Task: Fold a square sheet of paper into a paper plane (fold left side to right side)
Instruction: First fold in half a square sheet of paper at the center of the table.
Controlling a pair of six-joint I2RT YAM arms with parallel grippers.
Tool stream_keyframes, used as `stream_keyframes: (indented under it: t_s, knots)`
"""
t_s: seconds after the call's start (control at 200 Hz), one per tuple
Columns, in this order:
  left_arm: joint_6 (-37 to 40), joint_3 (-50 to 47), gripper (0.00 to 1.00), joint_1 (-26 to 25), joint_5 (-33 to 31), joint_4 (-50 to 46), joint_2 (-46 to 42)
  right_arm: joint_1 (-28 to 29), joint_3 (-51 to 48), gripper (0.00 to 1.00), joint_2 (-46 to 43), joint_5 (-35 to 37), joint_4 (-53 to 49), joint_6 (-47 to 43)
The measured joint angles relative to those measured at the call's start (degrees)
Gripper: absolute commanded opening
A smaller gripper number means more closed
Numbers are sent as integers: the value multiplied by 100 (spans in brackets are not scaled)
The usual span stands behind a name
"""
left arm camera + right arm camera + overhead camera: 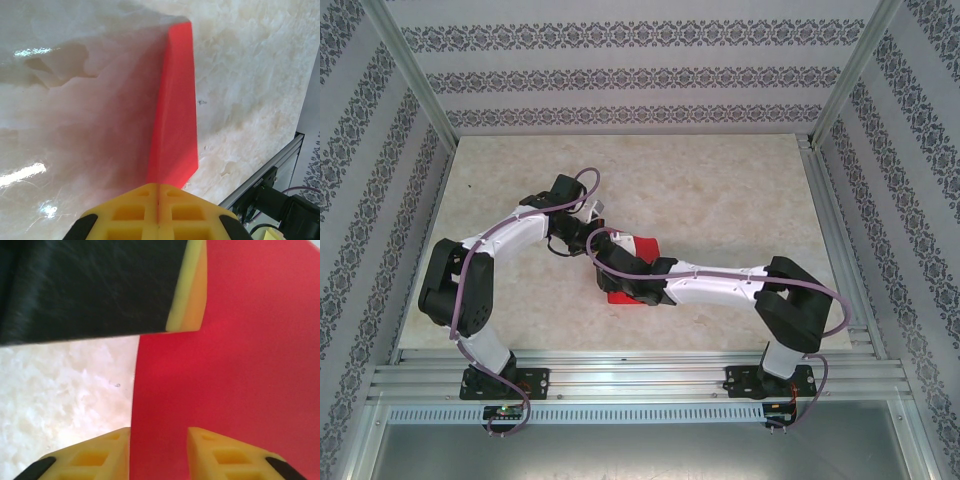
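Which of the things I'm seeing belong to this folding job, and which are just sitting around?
Part of the job:
- red paper
- left hand, shut on one end of the paper
- right hand, fingers apart over the paper

Just there:
- marble-look table
- metal rails
- patterned walls

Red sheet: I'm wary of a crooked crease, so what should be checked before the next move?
1. Left gripper, jaws shut on the square sheet of paper: ok.
2. Right gripper, jaws apart over the sheet near its edge: ok.
3. Held part raised off the table: ok.
4. Edges lined up: cannot tell.
5. Grippers clear of each other: close, cannot tell.
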Motion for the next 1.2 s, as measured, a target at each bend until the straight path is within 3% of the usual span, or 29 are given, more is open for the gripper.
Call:
stream_keyframes:
  t_s: [0.11,0.26,0.315,0.56,0.679,0.904,1.034,1.204]
  knots:
    - [7,79,0,0,-61,-70,28,0,46,19,74,-31,-68,-42]
    - [42,184,0,0,-98,-129,28,0,125,0,74,-83,-149,-101]
    - [46,199,0,0,-98,-146,31,-13,138,0,72,-111,-144,-136]
    - [219,341,50,109,-70,-280,-13,-199,-17,0,17,-490,55,-197]
    - [341,404,62,511,-24,-380,-420,-385,-334,0,-168,-892,275,-214]
    - [334,55,59,1318,17,-140,-1696,-758,-894,0,-404,-1705,1196,17]
    - [125,-896,53,1322,321,426,-1794,-1003,-1172,0,-407,-2142,1694,216]
    - [-260,-1816,52,1102,455,953,-1375,-1285,-1453,0,-407,-2518,2070,358]
